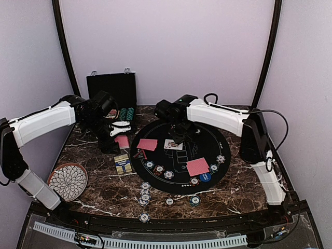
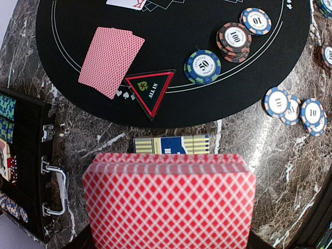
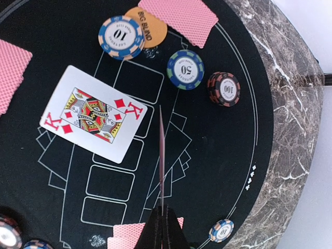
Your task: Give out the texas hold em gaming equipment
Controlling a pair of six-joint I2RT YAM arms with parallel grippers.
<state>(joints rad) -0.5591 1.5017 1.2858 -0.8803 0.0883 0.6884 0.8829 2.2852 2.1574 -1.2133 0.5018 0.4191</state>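
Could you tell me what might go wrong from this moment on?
1. The right gripper pinches one card by its edge, standing upright; it could land askew, or on the king of diamonds.
2. The left gripper holds a deck; several cards could slide off together.

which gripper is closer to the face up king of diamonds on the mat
Right. The right gripper hangs just beside the king of diamonds, pinching a card on edge. The left gripper sits off the mat's left edge, holding the deck.
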